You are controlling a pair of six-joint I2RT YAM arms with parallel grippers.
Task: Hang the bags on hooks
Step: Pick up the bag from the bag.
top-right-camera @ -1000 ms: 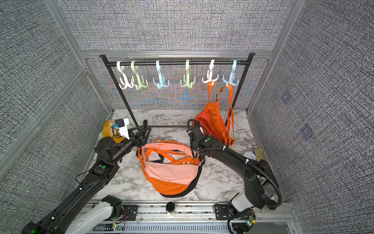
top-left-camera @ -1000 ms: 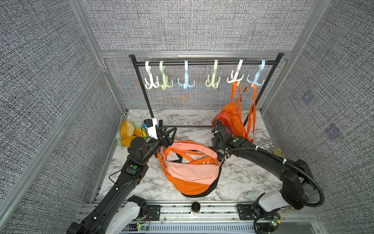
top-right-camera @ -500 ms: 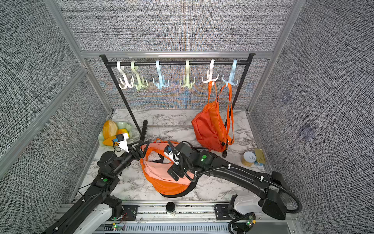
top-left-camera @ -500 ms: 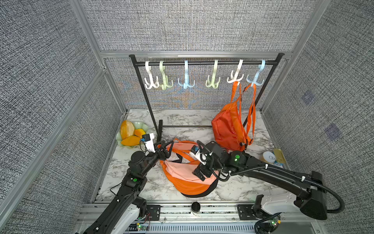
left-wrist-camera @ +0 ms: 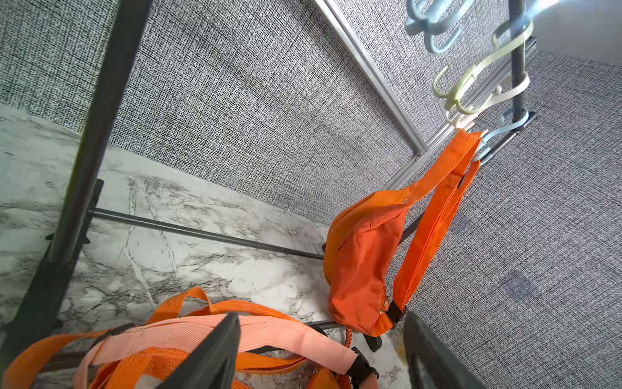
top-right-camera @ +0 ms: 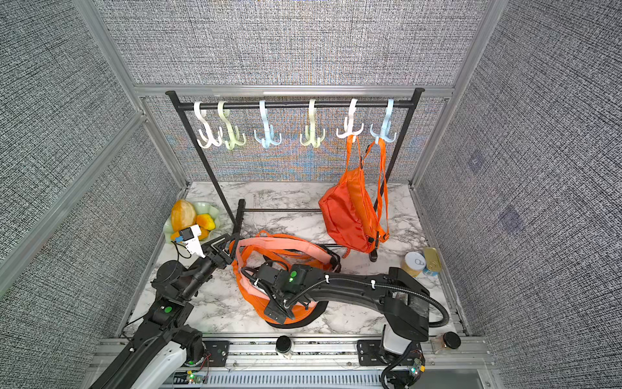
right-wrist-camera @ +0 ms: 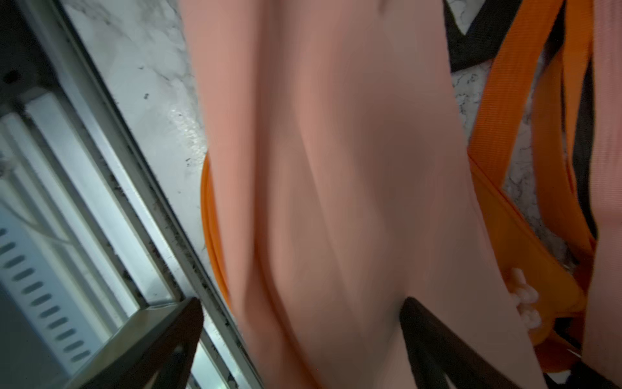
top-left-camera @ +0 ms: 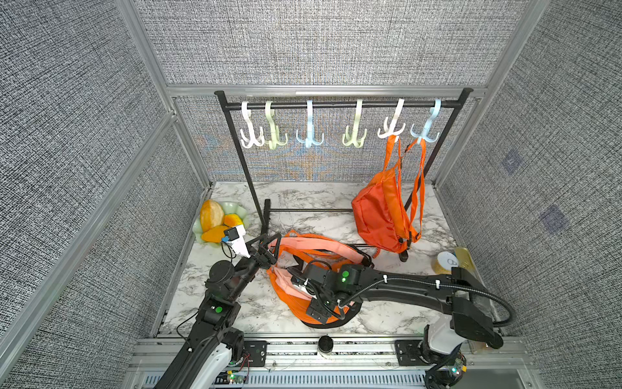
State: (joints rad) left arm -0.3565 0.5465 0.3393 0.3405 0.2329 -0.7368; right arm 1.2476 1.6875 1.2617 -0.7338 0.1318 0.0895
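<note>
A pink bag (top-left-camera: 286,274) lies on an orange bag (top-left-camera: 296,308) in a heap at the table's middle front, their straps spread toward the rack. My right gripper (top-left-camera: 304,291) hangs open over the pink fabric (right-wrist-camera: 336,168), which fills the space between its fingers. My left gripper (top-left-camera: 269,244) is open at the heap's left end, and the pink strap (left-wrist-camera: 269,333) runs across between its fingers. Another orange bag (top-left-camera: 380,215) hangs by its straps from the white hook (top-left-camera: 390,126) and the blue hook (top-left-camera: 425,129). The other hooks (top-left-camera: 309,136) are bare.
The black rack (top-left-camera: 336,105) stands at the back, its foot (top-left-camera: 266,215) close to my left gripper. A bowl of fruit (top-left-camera: 222,219) sits at the left. Cans (top-left-camera: 446,262) stand at the right. The metal rail (top-left-camera: 319,347) runs along the front edge.
My right arm has left the hanging orange bag and swung forward over the heap, jaws wide. My left gripper has drawn back a little toward the front, staying at the strap.
</note>
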